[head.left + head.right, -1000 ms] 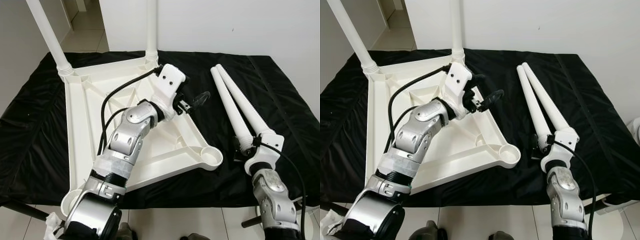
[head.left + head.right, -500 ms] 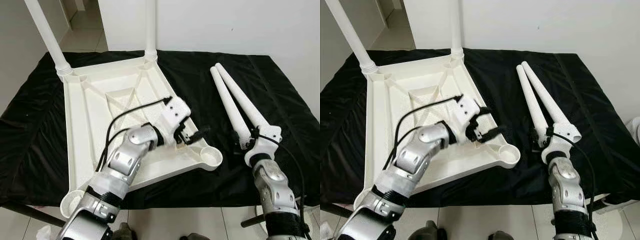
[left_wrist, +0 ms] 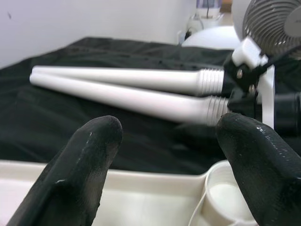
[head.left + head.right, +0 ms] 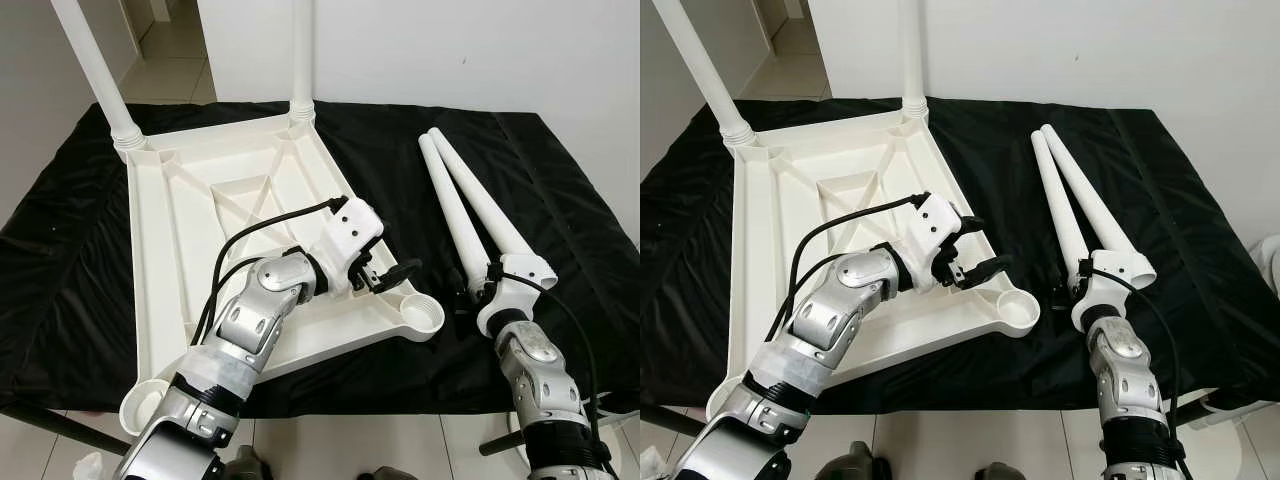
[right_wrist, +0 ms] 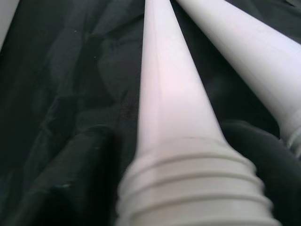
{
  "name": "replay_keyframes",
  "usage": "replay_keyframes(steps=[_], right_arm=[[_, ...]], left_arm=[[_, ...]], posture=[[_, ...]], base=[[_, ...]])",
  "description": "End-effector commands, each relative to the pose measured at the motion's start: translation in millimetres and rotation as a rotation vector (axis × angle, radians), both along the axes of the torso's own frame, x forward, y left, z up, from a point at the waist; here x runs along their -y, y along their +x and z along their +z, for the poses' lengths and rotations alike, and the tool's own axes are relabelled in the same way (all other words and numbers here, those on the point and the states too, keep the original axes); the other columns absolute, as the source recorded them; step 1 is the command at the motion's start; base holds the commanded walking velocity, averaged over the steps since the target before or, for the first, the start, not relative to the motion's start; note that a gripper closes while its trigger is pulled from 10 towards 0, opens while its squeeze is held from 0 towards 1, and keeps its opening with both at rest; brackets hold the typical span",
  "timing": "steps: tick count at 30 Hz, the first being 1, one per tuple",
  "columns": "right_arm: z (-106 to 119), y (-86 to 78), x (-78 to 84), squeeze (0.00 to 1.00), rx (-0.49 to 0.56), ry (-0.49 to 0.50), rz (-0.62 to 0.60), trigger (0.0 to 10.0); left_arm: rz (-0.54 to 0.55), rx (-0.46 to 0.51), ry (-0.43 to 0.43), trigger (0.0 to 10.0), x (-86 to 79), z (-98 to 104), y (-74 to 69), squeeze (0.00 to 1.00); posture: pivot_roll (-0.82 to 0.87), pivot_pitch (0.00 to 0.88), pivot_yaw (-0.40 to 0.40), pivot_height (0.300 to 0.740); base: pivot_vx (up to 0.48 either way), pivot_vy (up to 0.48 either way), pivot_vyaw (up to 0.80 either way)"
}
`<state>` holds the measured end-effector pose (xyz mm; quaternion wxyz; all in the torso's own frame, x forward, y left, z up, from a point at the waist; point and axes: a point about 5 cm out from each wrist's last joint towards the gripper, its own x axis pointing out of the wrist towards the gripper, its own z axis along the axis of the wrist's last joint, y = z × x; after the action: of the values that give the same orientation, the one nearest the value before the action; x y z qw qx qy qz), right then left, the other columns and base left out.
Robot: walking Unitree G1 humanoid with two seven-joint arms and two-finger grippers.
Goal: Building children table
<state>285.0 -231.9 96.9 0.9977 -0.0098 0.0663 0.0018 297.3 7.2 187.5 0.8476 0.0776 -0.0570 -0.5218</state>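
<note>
An upturned tabletop (image 4: 190,230) has two legs (image 4: 300,55) fitted at its far corners. The right gripper (image 4: 478,291) straddles one of two loose legs (image 4: 455,215); whether it grips, I cannot tell. The left gripper (image 4: 385,280) hovers, jaws wide, near an empty socket (image 4: 422,316).

L arm bent over tabletop (image 4: 190,220), left gripper (image 4: 388,277) fingers apart near its corner socket. R arm straight, right gripper (image 4: 470,292) fingers astride leg's (image 4: 452,215) threaded end.

I can't see the tops of the two upright white plastic legs (image 4: 98,70); the frame cuts them off. My right pincer (image 4: 470,292) hides the ribbed end of the nearer loose white leg (image 4: 452,215). The grey fan (image 3: 273,21) is blurred and cropped.
</note>
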Motion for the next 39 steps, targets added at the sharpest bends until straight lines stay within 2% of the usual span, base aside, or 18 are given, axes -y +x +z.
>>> replay_keyframes(steps=[1, 2, 10, 13, 18, 19, 21, 23, 26, 28, 29, 30, 35, 37, 39], right_arm=[[-12.1, -5.1, -4.8, 0.00, -0.059, 0.025, 0.022, 1.0], [-15.0, -7.3, -5.8, 0.00, -0.072, 0.043, 0.029, 0.0], [-21.3, -17.0, -9.6, 0.00, -0.101, 0.072, 0.059, 0.0], [-20.2, -22.8, -7.9, 0.00, -0.077, 0.028, 0.054, 0.0], [-18.4, -23.0, -7.6, 0.00, -0.056, 0.013, 0.051, 0.0], [-14.1, -21.8, -5.1, 0.00, -0.020, -0.006, 0.015, 10.0], [-14.1, -21.8, -5.1, 0.00, -0.020, -0.006, 0.015, 10.0], [-3.9, -19.8, 1.5, 0.00, 0.055, -0.048, -0.073, 10.0], [-3.9, -19.8, 1.5, 0.00, 0.055, -0.048, -0.073, 10.0], [14.7, -20.1, 4.1, 0.00, 0.176, -0.060, -0.117, 10.0], [14.7, -20.1, 4.1, 0.00, 0.176, -0.060, -0.117, 10.0], [24.7, -20.8, 3.6, 0.00, 0.241, -0.077, -0.120, 10.0], [41.0, -22.1, -1.1, 0.00, 0.339, -0.079, -0.102, 10.0], [55.1, -22.7, -10.1, 0.00, 0.421, -0.103, -0.050, 10.0], [55.1, -22.7, -10.1, 0.00, 0.421, -0.103, -0.050, 10.0]], left_arm=[[0.040, 0.024, -0.013, 10.0, -0.1, 6.3, 2.0, 0.00], [0.036, 0.016, -0.015, 10.0, 0.0, 6.1, 1.6, 0.00], [0.044, -0.026, 0.017, 10.0, -5.6, -3.1, 2.3, 0.00], [0.089, -0.078, -0.018, 10.0, -9.1, -2.0, 10.1, 0.00], [0.097, -0.082, -0.023, 10.0, -9.1, -0.1, 12.0, 0.00], [0.132, -0.096, -0.018, 10.0, -8.2, 3.0, 18.7, 0.00], [0.132, -0.096, -0.018, 10.0, -8.2, 3.0, 18.7, 0.00], [0.181, -0.124, 0.011, 10.0, -4.8, 7.9, 30.5, 0.00], [0.181, -0.124, 0.011, 10.0, -4.8, 7.9, 30.5, 0.00], [0.198, -0.178, -0.014, 10.0, -3.5, 16.8, 38.6, 0.00], [0.198, -0.178, -0.014, 10.0, -3.5, 16.8, 38.6, 0.00], [0.198, -0.207, -0.037, 10.0, -3.6, 21.4, 41.5, 0.00], [0.180, -0.281, -0.068, 10.0, -4.8, 26.8, 46.3, 0.00], [0.152, -0.374, -0.120, 10.0, -5.0, 32.2, 51.1, 0.00], [0.152, -0.374, -0.120, 10.0, -5.0, 32.2, 51.1, 0.00]], posture=[[-0.01, 0.000, -0.017, 0.740], [-0.01, 0.000, -0.019, 0.740], [-0.01, 0.000, -0.019, 0.740], [-0.02, 0.000, -0.020, 0.740], [-0.02, 0.000, -0.020, 0.740], [-0.02, 0.000, -0.017, 0.740], [-0.02, 0.000, -0.017, 0.740], [-0.02, 0.000, -0.007, 0.740], [-0.02, 0.000, -0.007, 0.740], [-0.03, 0.000, 0.006, 0.740], [-0.03, 0.000, 0.006, 0.740], [-0.03, 0.000, 0.010, 0.740], [-0.04, 0.000, 0.018, 0.740], [-0.05, 0.000, 0.023, 0.740], [-0.05, 0.000, 0.023, 0.740]], base=[[0.000, 0.000, 0.00], [0.000, 0.000, 0.00], [0.000, 0.000, 0.00], [0.000, 0.000, 0.00], [0.000, 0.000, 0.00], [0.000, 0.000, 0.00], [0.000, 0.000, 0.00], [0.000, 0.000, 0.00], [0.000, 0.000, 0.00], [0.000, 0.000, 0.00], [0.000, 0.000, 0.00], [0.000, 0.000, 0.00], [0.000, 0.000, 0.00], [0.000, 0.000, 0.00], [0.000, 0.000, 0.00]])
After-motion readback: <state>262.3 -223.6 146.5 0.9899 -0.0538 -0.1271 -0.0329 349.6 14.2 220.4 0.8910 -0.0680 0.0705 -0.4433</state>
